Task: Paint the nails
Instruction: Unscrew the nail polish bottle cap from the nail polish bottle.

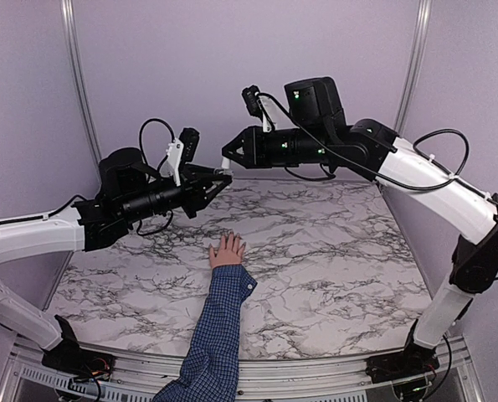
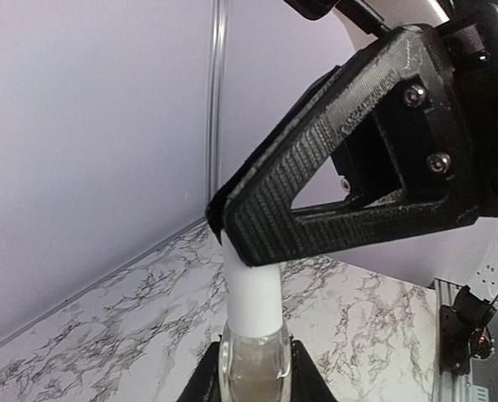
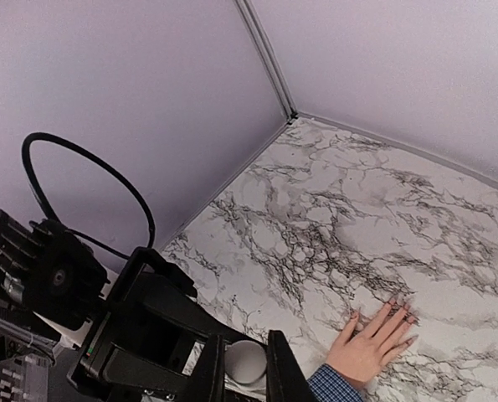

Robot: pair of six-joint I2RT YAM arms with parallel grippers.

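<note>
A small light-skinned hand [image 1: 227,251] in a blue checked sleeve [image 1: 219,327] lies flat on the marble table, fingers spread. Its nails [image 3: 409,317] show as tiny tips in the right wrist view. High above the table my left gripper [image 2: 253,368] is shut on a clear glass bottle [image 2: 253,360] topped by a white cap [image 2: 254,297]. My right gripper [image 3: 247,364] meets it from the other side and is shut on that white cap [image 3: 249,362], its black fingers [image 2: 332,193] closed over the cap's top. The two grippers join at the bottle [image 1: 225,167], behind and above the hand.
The marble tabletop [image 1: 332,243] is ringed by lilac walls with a metal corner post [image 3: 269,63]. A black cable [image 3: 81,159] loops over the left arm's wrist. Both arm bases stand at the near edge, either side of the sleeve.
</note>
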